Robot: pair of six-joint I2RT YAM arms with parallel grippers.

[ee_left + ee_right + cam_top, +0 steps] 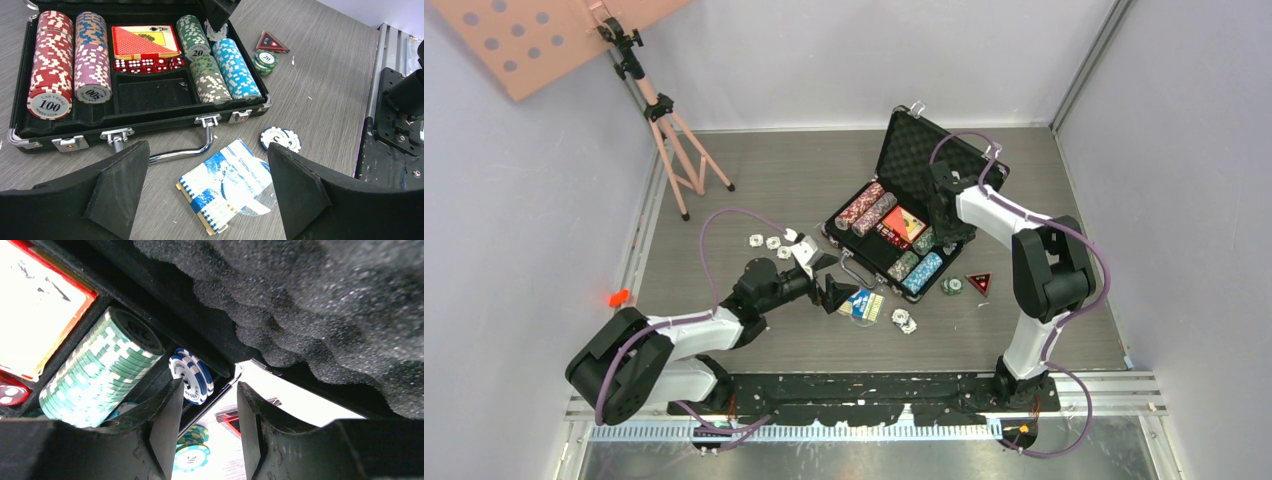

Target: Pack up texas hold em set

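Note:
The black briefcase (pixel 856 252) lies open, lid (pixel 939 150) tilted back. Inside it are rows of chips (pixel 50 60), a red card deck (pixel 145 40) and tiny red dice (pixel 147 64); the slot in front of the dice (pixel 150 94) holds nothing. A blue card deck (pixel 225 185) lies on the table by the case handle (pixel 185 152). My left gripper (pixel 207 147) hangs wide open above that deck, not touching it. My right gripper (pixel 210 385) is inside the case's right end with its jaws apart and nothing between them. Two blue-and-white chips (pixel 192 377) stand just beyond its left finger.
Loose on the table are a short green chip stack (pixel 265 61), a red triangular marker (pixel 271 42), two blue-and-white chips (pixel 280 139) and several white chips (pixel 769 240). A pink tripod (pixel 674 130) stands at the back left. The lid's foam (pixel 325 300) hangs close over my right gripper.

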